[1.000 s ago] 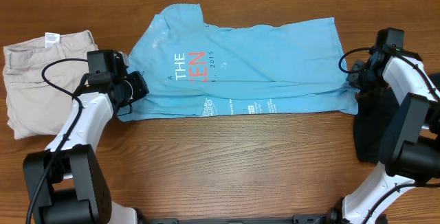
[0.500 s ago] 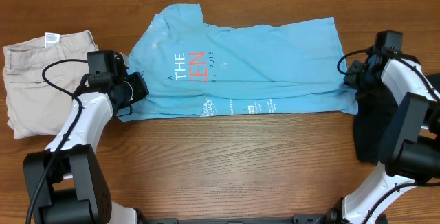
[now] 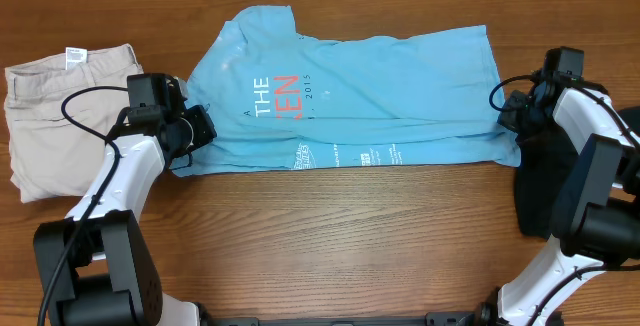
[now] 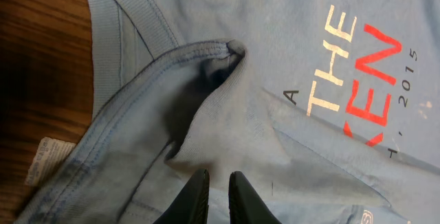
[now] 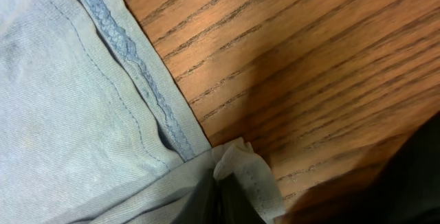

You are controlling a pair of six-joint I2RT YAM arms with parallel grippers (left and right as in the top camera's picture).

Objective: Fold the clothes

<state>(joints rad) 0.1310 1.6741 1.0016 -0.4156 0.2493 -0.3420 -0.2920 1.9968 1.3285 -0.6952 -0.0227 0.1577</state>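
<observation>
Blue T-shirt (image 3: 380,76) hem has just been clamped by the right gripper (image 5: 221,195); once the collar end is pinched by the left gripper (image 4: 217,186), folding can likely be begun.

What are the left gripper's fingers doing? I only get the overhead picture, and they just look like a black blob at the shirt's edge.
Observer: In the left wrist view, the left gripper has its fingers close together, hovering empty above a raised fold of the light blue T-shirt.
Operator: Is anything near that fold?
Observer: Yes, a small pale label sits just outside the neckline.
Operator: And the other gripper?
Observer: The right wrist view shows the right gripper shut on the shirt's hem corner, right at the edge where the wooden table begins.
</observation>
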